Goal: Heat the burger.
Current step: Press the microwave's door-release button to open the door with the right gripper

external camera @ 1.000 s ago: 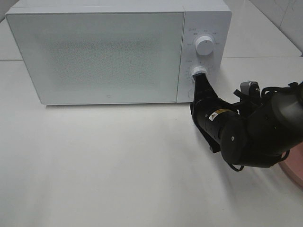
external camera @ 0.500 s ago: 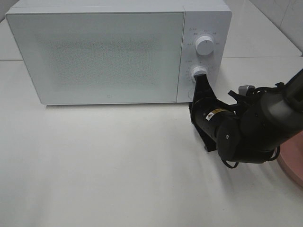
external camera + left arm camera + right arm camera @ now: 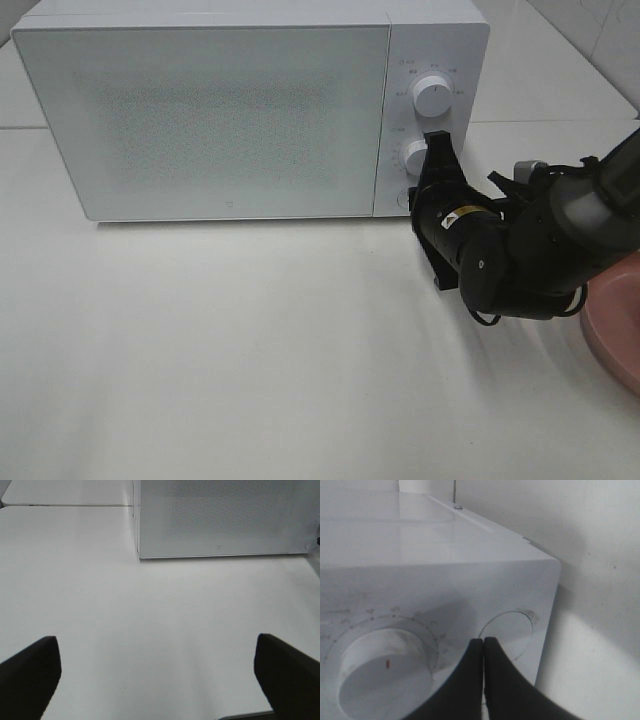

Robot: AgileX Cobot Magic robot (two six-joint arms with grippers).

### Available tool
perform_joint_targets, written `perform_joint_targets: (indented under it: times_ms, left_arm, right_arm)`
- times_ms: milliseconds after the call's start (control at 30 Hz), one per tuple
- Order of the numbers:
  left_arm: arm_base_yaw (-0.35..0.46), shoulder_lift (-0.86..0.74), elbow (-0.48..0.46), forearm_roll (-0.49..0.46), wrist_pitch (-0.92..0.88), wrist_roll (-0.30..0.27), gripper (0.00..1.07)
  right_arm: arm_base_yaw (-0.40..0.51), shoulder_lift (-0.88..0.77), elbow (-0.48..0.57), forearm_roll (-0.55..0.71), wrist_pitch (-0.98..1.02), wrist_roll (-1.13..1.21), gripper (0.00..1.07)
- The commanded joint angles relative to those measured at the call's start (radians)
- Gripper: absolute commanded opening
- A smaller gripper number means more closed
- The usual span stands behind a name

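Right wrist view shows the right gripper [image 3: 483, 642] pinched shut on nothing, just beside the lower knob [image 3: 385, 675] on the microwave [image 3: 200, 110] front, so it should nudge that knob slowly without shoving the microwave, while the left gripper [image 3: 155, 645] hangs wide open and the burger cannot be seen, likely behind the microwave's shut door.

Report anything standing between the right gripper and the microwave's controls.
Nothing visible does. The shut right gripper points at the microwave panel, between a knob and a round button, with nothing in front of them. The burger is not in view.
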Motion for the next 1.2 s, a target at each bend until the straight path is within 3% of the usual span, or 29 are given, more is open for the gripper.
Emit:
perform_joint_targets:
  times_ms: [33, 1200]
  left_arm:
    - [0.005, -0.018, -0.001, -0.005, 0.001, -0.006, 0.98]
    - [0.005, -0.018, -0.001, -0.005, 0.001, -0.006, 0.98]
  right_arm:
    - [-0.014, 0.016, -0.024, -0.029, 0.024, 0.009, 0.0]
    - [-0.029, 0.08, -0.158, 0.073, -0.085, 0.002, 0.0]
